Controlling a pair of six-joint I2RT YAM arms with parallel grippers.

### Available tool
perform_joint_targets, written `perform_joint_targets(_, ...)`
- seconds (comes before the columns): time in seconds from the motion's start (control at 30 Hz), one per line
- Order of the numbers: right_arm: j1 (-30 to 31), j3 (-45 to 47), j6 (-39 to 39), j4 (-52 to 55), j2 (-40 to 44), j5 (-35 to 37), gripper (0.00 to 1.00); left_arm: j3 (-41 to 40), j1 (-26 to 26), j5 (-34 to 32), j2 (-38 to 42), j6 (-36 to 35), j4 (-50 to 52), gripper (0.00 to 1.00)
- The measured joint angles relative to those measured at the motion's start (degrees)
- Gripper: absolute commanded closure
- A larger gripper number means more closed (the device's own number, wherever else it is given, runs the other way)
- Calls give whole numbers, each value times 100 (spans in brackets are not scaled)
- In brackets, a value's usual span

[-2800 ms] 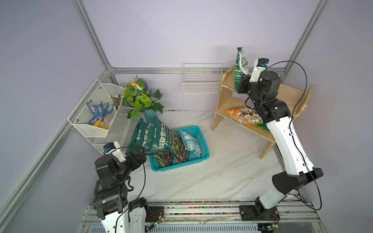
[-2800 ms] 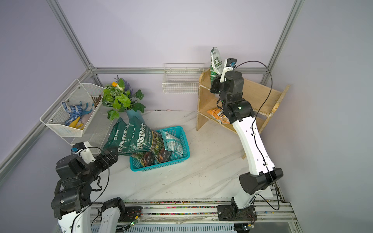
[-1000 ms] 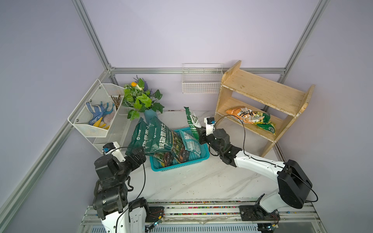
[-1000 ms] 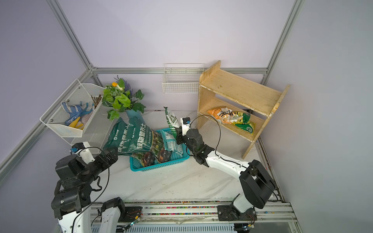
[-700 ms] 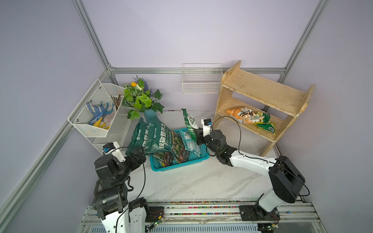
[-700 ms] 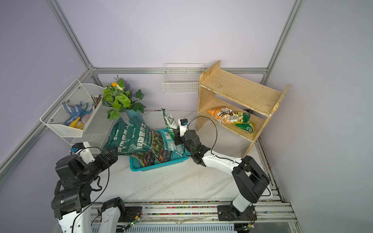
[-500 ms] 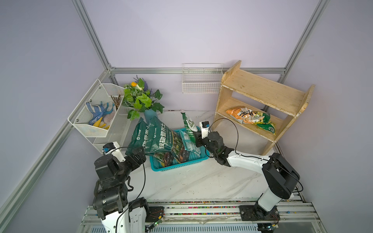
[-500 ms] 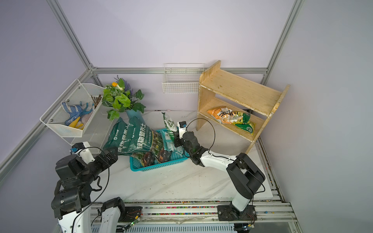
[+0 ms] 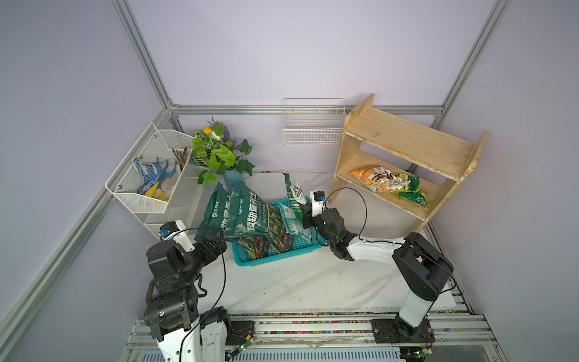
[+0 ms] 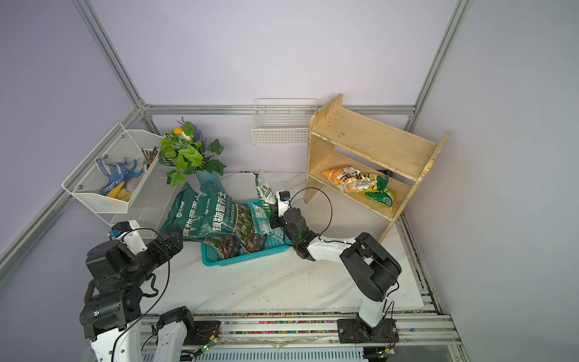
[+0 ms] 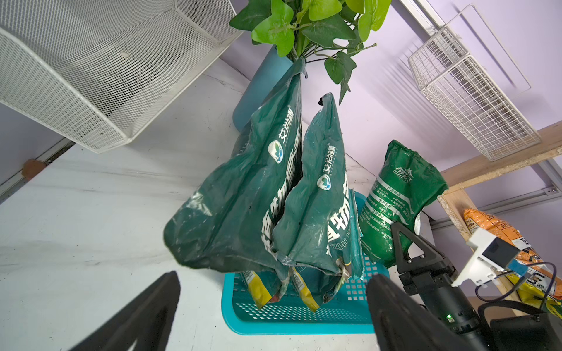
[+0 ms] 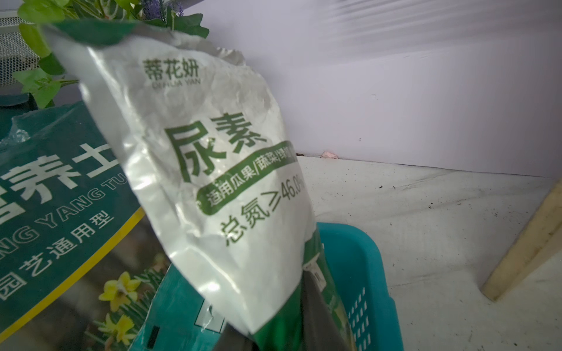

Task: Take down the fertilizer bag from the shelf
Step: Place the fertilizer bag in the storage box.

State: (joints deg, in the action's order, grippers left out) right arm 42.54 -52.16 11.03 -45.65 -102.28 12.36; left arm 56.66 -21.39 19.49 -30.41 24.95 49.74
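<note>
At one basket (image 9: 275, 259), one fertilizer bag (image 9: 293, 190), right tool (image 9: 303, 207)

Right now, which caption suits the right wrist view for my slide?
Right pincer grips the white-and-green fertilizer bag at the teal basket, beside a dark green soil bag.

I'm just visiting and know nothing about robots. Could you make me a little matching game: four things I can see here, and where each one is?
Things:
1. fertilizer bag
2. orange bag
3. blue dotted gloves
4. dark green soil bags

Places:
A. in the white mesh rack
B. propped in the teal basket
C. gripped by the right pincer
D. lying on the shelf, lower tier

Pairs: 1-C, 2-D, 3-A, 4-B
</note>
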Motion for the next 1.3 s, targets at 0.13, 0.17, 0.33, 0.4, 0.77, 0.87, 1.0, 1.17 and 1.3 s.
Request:
perform_joint_targets(0.13,7,315,-133,-852,-175,114,100,0,0,0,0,0,0,0)
perform_joint_targets(0.17,7,413,-175,-1095,-223,114,100,0,0,0,0,0,0,0)
perform_joint_targets(0.33,4,920,-380,-2232,-444,195,100,0,0,0,0,0,0,0)
perform_joint_targets(0.4,11,1145,-407,-2643,-498,164,100,0,-2,0,0,0,0,0)
perform_joint_targets(0.77,52,1132,-243,-2068,-236,214,100,0,-4,0,0,0,0,0)
perform_joint_targets(0.87,61,1091,-188,-1919,-201,295,100,0,-4,0,0,0,0,0)
perform_joint_targets(1.0,127,920,-247,-1558,-133,551,100,0,-4,0,0,0,0,1)
perform_joint_targets(1.17,168,592,-901,-1220,-205,643,100,0,-4,0,0,0,0,1)
perform_joint_targets(1.3,177,291,-1545,-1351,-564,728,100,0,-4,0,0,0,0,1)
